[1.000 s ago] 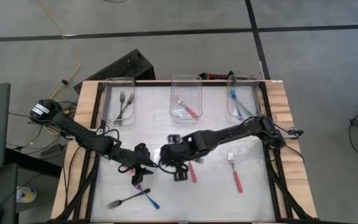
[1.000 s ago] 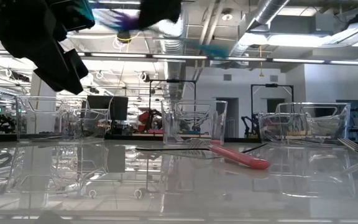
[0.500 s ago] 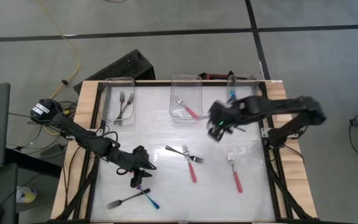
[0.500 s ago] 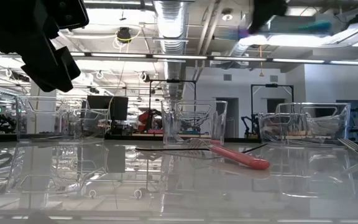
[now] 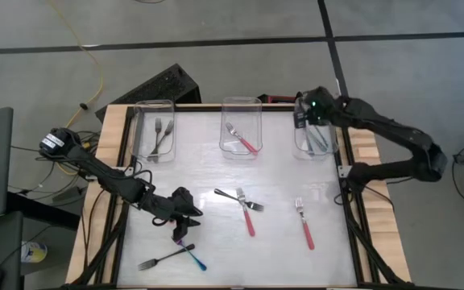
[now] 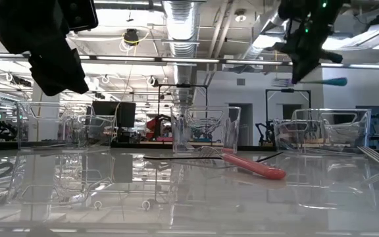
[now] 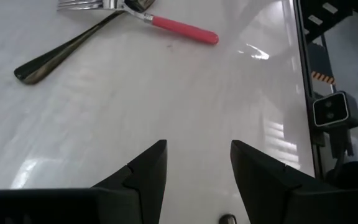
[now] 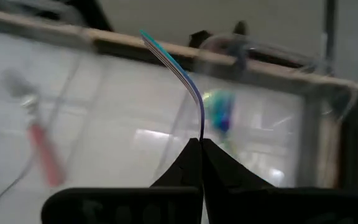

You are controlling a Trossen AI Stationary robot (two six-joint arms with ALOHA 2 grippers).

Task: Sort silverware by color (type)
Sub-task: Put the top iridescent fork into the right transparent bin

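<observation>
My right gripper [image 5: 307,115] hangs over the right clear bin [image 5: 316,143] at the table's far right, shut on a teal-handled fork [image 6: 334,81]. That bin holds more teal forks. My left gripper [image 5: 190,216] hovers open above the table's near left, touching nothing; in its wrist view [image 7: 197,155] a dark grey fork [image 7: 67,53] and a red-handled fork [image 7: 185,30] lie ahead of it. Those two lie crossed on the table [image 5: 244,205]. Another red fork [image 5: 305,225] lies to their right. A dark fork [image 5: 161,258] and a blue-handled fork [image 5: 195,255] lie near the near edge. My right gripper pinches the teal fork between its two fingertips, near the fork's middle [image 8: 201,127], coming from above and pointing down. The fork is lifted clear and lies about level across the fingers, teal handle [image 6: 337,81] out on one side and the thin end [image 6: 283,82] on the other.
Three clear bins stand along the far edge: the left one [image 5: 141,129] holds dark forks, the middle one [image 5: 225,133] a red fork. Wooden rails [image 5: 111,161] frame the table. There is bare tabletop between the loose forks.
My right gripper has risen from the table's middle, beside the left gripper, and swung toward the far right edge, carrying the teal fork clear of the table to above the right bin. The forks on the table have stayed where they were.
</observation>
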